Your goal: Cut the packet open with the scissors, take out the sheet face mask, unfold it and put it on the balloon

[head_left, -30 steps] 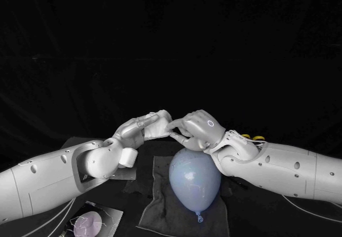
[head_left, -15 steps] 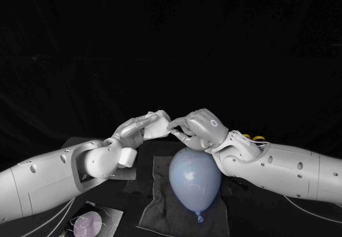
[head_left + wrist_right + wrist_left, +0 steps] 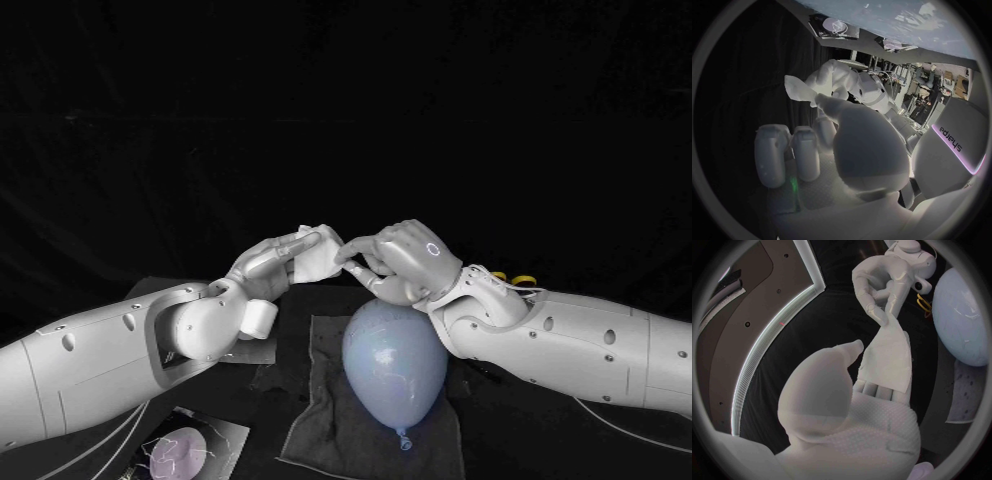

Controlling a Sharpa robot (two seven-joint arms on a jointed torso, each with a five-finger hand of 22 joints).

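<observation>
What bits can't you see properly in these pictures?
- Head view: small parts of the mask are covered by the left thumb and right fingertips. It is folded, so its face holes are hidden.
- Head view: the yellow thing is mostly behind the right arm, so I cannot name it.
- Head view: the balloon has its far end under the right wrist.
- Head view: the pale flat thing is partly covered by the left arm.

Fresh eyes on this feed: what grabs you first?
The left hand and right hand meet in mid-air, the right one pinching the folded white face mask, which lies against the left one's open fingers. Just below lies the pale blue balloon on a dark cloth, nothing on it yet.
</observation>
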